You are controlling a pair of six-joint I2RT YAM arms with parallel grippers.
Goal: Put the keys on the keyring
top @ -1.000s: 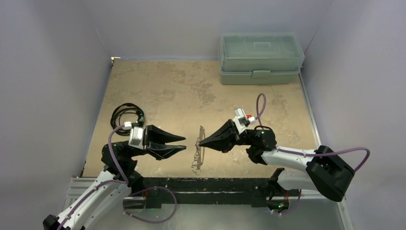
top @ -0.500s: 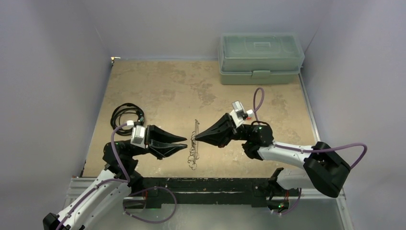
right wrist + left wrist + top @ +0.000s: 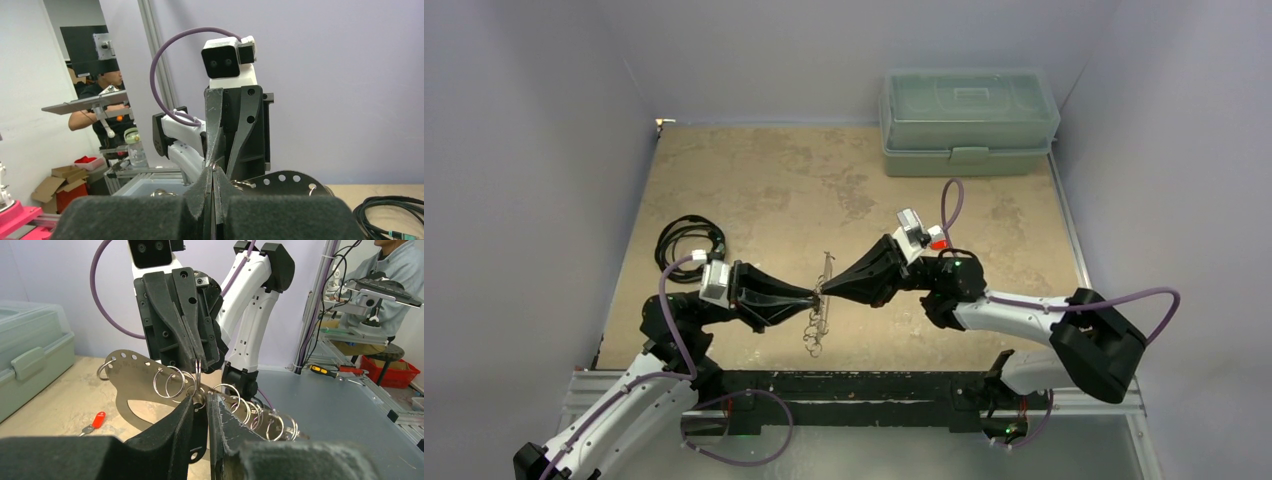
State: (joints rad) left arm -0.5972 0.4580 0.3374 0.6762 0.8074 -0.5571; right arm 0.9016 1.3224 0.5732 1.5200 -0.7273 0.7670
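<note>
Toward the surface's (image 3: 754, 190) near edge, the right claw (image 3: 195, 360) pinched the keyring (image 3: 131, 380). The left claw (image 3: 202, 407), narrowly parted, seemingly straddled one ring.

Silver keyring (image 3: 131, 382), red-headed key (image 3: 96, 420), mottled tan table (image 3: 754, 190), green box (image 3: 969, 120).

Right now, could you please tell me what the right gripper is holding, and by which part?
The right gripper is shut on the keyring, pinching one of its thin wire rings between its fingertips.
</note>
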